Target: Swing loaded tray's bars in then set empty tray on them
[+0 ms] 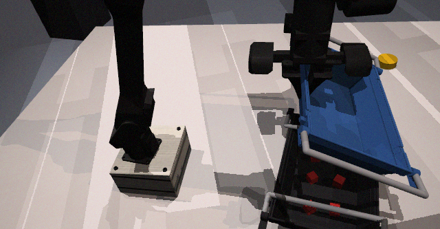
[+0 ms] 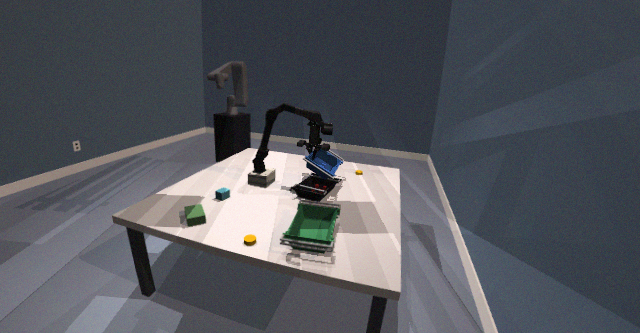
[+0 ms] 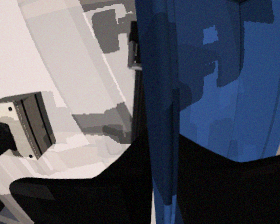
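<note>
A black tray [image 1: 288, 168] [image 2: 303, 191] holds several small red blocks [image 1: 312, 177] [image 2: 317, 187]. Its near wire bar [image 1: 326, 205] lies across its top. Its far bar shows only at its left end in the top view; in the exterior view it also lies across the top. My gripper [image 1: 304, 87] [image 2: 313, 154] [image 3: 156, 132] is shut on the side wall of the empty blue tray [image 1: 372, 115] [image 2: 325, 164] [image 3: 261, 100]. The blue tray hangs above the black tray's far half, clearly tilted, its own bars out at its ends. Contact between the trays cannot be made out.
An empty green tray [image 2: 314, 220] stands near the front. Yellow discs [image 1: 388, 61] [image 2: 359, 172] [image 2: 250, 239], a teal block [image 2: 222, 193] and a green block [image 2: 195, 214] lie about. My base block [image 1: 149, 184] [image 2: 261, 177] is left of the black tray.
</note>
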Available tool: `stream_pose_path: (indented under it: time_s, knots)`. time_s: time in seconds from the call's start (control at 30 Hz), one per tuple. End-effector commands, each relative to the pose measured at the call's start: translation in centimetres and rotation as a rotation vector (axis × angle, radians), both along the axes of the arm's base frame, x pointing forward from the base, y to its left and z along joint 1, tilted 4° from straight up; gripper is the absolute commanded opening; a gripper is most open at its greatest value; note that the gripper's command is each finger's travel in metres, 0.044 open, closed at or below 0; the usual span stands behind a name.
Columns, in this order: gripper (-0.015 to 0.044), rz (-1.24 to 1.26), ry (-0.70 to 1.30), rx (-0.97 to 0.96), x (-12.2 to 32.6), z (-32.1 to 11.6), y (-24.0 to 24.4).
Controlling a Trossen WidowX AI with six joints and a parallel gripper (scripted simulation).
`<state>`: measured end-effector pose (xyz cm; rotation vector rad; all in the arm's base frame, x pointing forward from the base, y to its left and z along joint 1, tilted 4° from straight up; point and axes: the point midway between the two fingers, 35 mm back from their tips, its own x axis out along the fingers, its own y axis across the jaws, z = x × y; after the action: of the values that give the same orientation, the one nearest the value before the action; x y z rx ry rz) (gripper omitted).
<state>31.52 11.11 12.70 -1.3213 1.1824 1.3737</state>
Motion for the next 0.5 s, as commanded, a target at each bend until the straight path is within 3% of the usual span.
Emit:
stream_pose_path:
  time_s: [0.0, 0.47]
  knots:
    - [0.0000, -0.062, -0.027, 0.000, 0.9, 0.6, -1.5]
    - [0.0000, -0.180, -0.027, -0.009, 1.7, 0.5, -5.0]
